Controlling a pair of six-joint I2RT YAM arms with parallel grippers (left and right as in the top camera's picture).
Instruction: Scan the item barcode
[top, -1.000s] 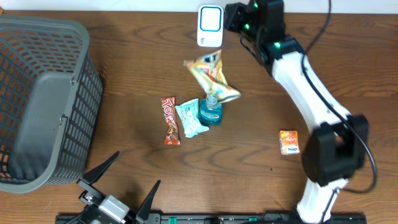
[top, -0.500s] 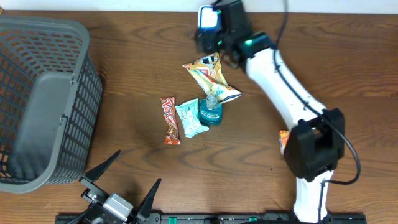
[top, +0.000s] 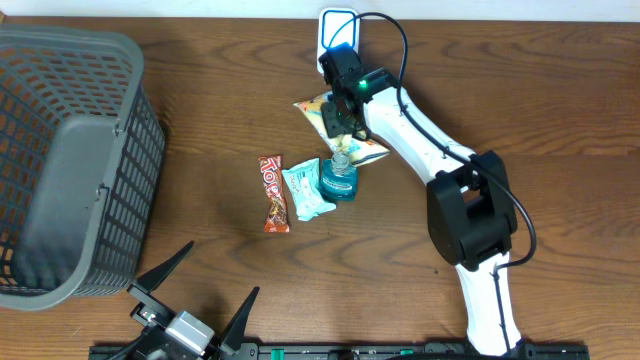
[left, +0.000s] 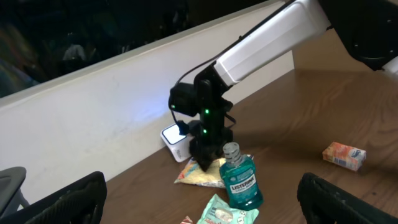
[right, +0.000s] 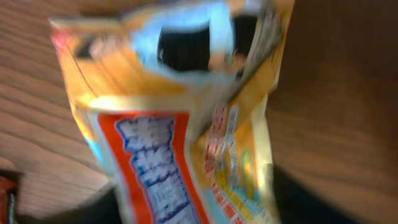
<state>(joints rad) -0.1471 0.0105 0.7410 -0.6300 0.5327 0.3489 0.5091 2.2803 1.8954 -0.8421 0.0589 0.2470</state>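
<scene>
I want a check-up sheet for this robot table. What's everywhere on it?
Surface: brown wooden table, no spills seen.
Job's things: white scanner at the far edge; yellow snack bag under the right end effector.
Clutter: grey basket, red candy bar, teal packet, mouthwash bottle, small orange box.
End effectors: left end effector open, holding nothing; right end effector down at the bag, grip unclear.
Cables: black cable looping off the right arm.
Surroundings: white wall behind the table.
</scene>
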